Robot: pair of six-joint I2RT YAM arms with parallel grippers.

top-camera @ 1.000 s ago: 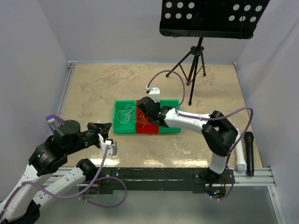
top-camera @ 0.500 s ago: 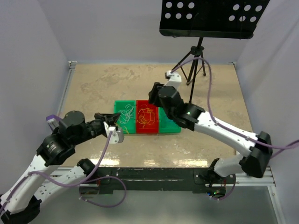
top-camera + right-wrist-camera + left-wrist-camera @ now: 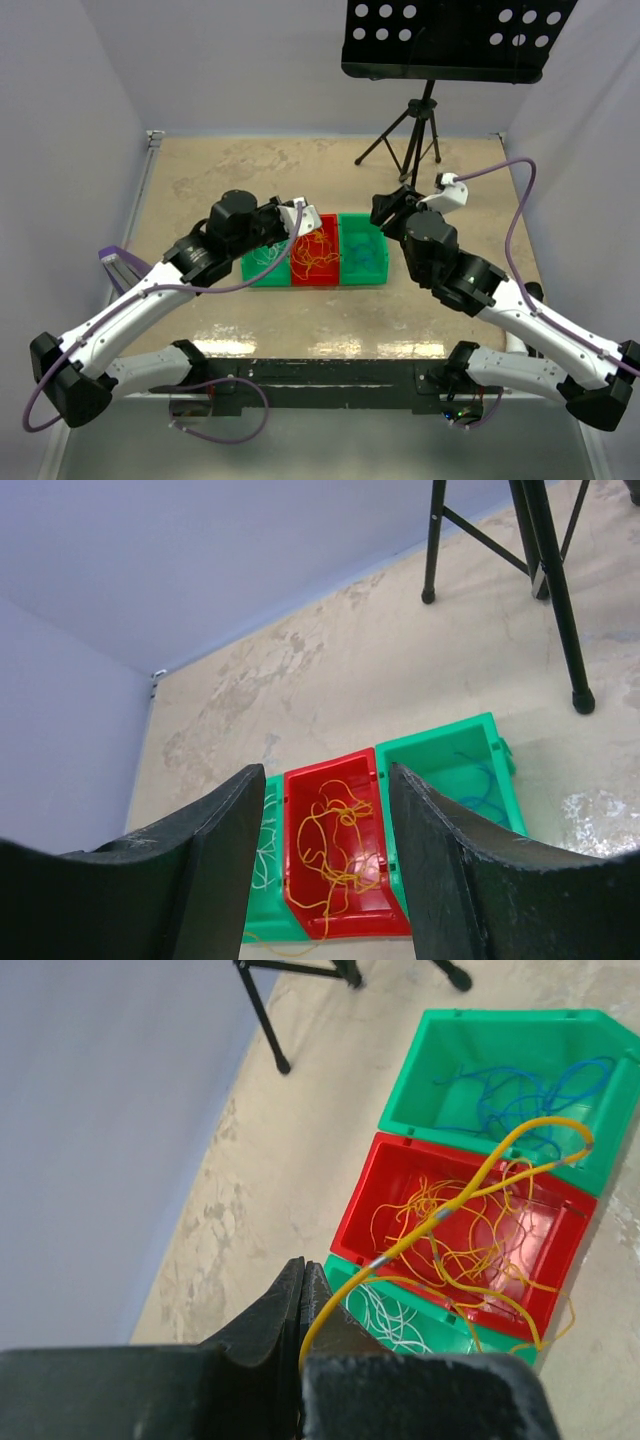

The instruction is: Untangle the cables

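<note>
Three bins stand side by side. The left green bin [image 3: 262, 281] holds whitish cables [image 3: 268, 258], the red bin [image 3: 315, 283] holds orange-yellow cables [image 3: 315, 255], and the right green bin [image 3: 365, 281] holds blue cables [image 3: 366, 254]. My left gripper [image 3: 297, 215] hovers over the red bin's far left corner. In the left wrist view it [image 3: 303, 1272] is shut on one orange-yellow cable [image 3: 470, 1185], which arcs up out of the red bin [image 3: 395, 1165]. My right gripper [image 3: 385, 210] hangs above the far right of the bins. In its own view it [image 3: 327, 770] stands open and empty, well above the red bin [image 3: 372, 780].
A black tripod [image 3: 415, 130] carrying a perforated black plate [image 3: 450, 40] stands at the back right. Pale walls close in the table on three sides. A purple-topped object [image 3: 118, 262] sits at the table's left edge.
The left arm swung from the near left up over the bins and now holds an orange-yellow cable. The right arm pulled back from the bins to the right, and its jaws opened.
</note>
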